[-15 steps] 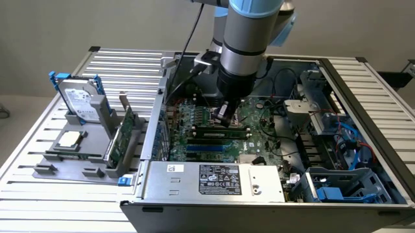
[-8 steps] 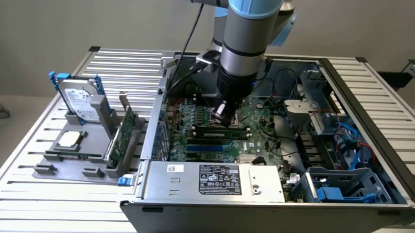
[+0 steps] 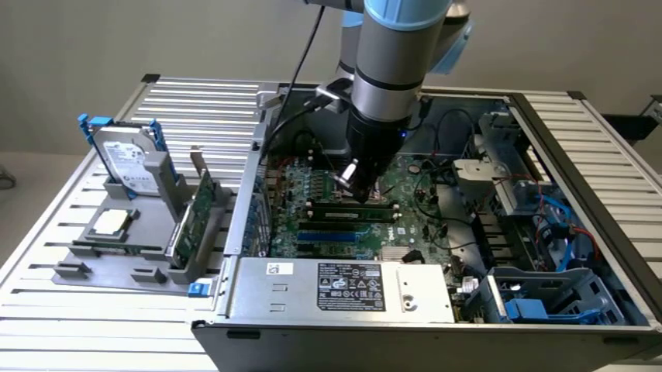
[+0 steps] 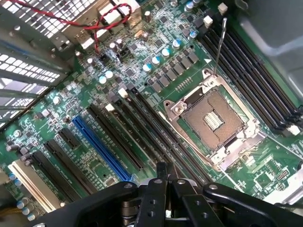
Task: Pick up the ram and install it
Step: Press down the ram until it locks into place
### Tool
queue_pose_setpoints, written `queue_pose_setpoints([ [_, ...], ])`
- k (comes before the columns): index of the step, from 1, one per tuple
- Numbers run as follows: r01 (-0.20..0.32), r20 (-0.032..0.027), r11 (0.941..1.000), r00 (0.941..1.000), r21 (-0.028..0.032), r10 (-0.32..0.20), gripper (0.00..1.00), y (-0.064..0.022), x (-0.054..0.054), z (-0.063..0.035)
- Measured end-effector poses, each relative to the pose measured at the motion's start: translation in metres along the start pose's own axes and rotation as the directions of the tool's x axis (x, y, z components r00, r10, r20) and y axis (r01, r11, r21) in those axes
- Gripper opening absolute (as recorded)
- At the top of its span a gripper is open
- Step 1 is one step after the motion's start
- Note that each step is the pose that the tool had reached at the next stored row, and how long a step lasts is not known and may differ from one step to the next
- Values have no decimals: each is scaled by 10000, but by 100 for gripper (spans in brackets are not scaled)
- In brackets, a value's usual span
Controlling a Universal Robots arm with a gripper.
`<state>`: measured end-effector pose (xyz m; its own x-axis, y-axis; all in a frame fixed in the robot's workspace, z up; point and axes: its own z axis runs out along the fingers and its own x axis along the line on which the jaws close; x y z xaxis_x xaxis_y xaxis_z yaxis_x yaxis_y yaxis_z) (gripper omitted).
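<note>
Closest to my wrist camera is the gripper (image 4: 164, 183), its black fingers (image 4: 152, 189) drawn narrow, nearly together, with a thin dark edge standing between them; I can't tell what that edge belongs to. Past the tips I see the motherboard (image 4: 142, 71): long black slots (image 4: 156, 137) running diagonally, one blue slot (image 4: 97, 142), and the open metal socket (image 4: 215, 118) just beside them. Red wires (image 4: 102, 19) loop near a perforated metal wall. Switching to the exterior view, I have the arm (image 3: 388, 70) reaching straight down into the open case (image 3: 310, 318), with the gripper (image 3: 357, 180) low over the board at about the centre of the case. The ram (image 3: 352, 209) looks to me like the long narrow stick lying along the slots directly under the gripper, at 6 o'clock from the tips and touching or just short of them; I can't tell whether it is fully seated. The power supply (image 3: 342, 287) sits at 6 o'clock from the ram, nearest that camera. Well apart, at 9 o'clock from the case, a grey fixture (image 3: 104, 267) on the slatted table (image 3: 62, 341) holds a hard drive (image 3: 129, 167) upright in a blue frame, a square chip (image 3: 112, 223) lying flat, and a tall green card (image 3: 194, 221) on edge at the fixture's 3 o'clock side.
</note>
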<state>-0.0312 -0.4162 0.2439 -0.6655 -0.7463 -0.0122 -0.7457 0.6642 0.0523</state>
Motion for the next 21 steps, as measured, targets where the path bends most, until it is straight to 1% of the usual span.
queue_pose_setpoints([
  [2, -285, 12, 9996, 9996, 7, 285, 11, 0, 0, 0],
  [5, -721, 30, 9974, 9974, 15, 721, 11, 0, 0, 0],
  [9, -1290, 57, 9916, 9916, 23, 1290, 11, 0, 0, 0],
  [13, -1845, 79, 9828, 9828, 35, 1845, 11, 0, 0, 0],
  [16, -2212, 79, 9752, 9752, 62, 2212, 11, 0, 0, 0],
  [18, -2439, 74, 9698, 9698, 89, 2439, 11, 0, 0, 0],
  [21, -2765, 53, 9609, 9610, 148, 2764, 11, 0, 0, 0],
])
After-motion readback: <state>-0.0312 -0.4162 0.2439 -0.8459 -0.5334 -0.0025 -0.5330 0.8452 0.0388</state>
